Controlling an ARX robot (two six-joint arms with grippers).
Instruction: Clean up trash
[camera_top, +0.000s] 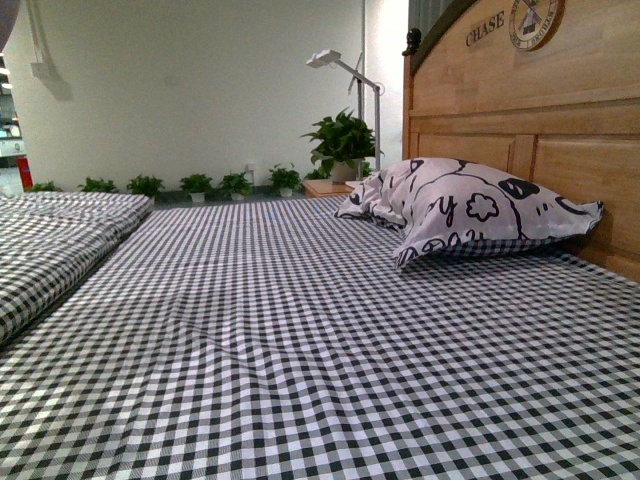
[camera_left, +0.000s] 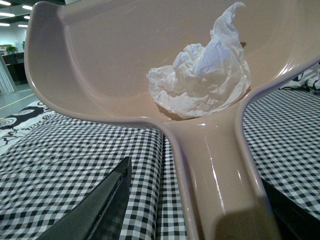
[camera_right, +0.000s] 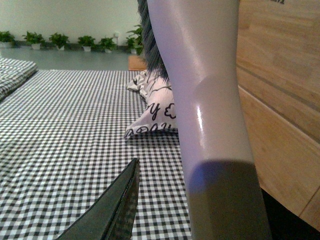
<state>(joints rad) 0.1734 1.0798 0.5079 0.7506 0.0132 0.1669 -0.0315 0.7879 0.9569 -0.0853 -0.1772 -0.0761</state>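
The trash (camera_left: 205, 75), a small crumpled white wad of paper, is lying inside the beige-pink dustpan (camera_left: 100, 65), down near where the scoop joins its handle. The left wrist view is looking along that handle, which is running toward the camera between the dark fingers (camera_left: 107, 205) of the left tool (camera_left: 200, 220). One finger is showing beside the handle with a gap of checked cloth between them, and the other is only a dark edge on the far side, so I cannot tell if the left tool is gripping the handle or just sitting wide around it. Under the dustpan the bed sheet (camera_top: 300, 340), all black and white checks, is spreading out. In the right wrist view a pale, shiny handle (camera_right: 210, 100) with dark bristles at its far end is rising in front of the camera, and one dark finger (camera_right: 117, 207) of the right tool (camera_right: 200, 220) is showing next to it. I cannot tell if this tool is holding it either. In the front view neither arm is showing. A white pillow (camera_top: 470, 210) with black drawings is leaning by the wooden headboard (camera_top: 540, 120). Small green plants (camera_top: 195, 184) are standing in a row by the far wall, with a white lamp (camera_top: 340, 70) near them.
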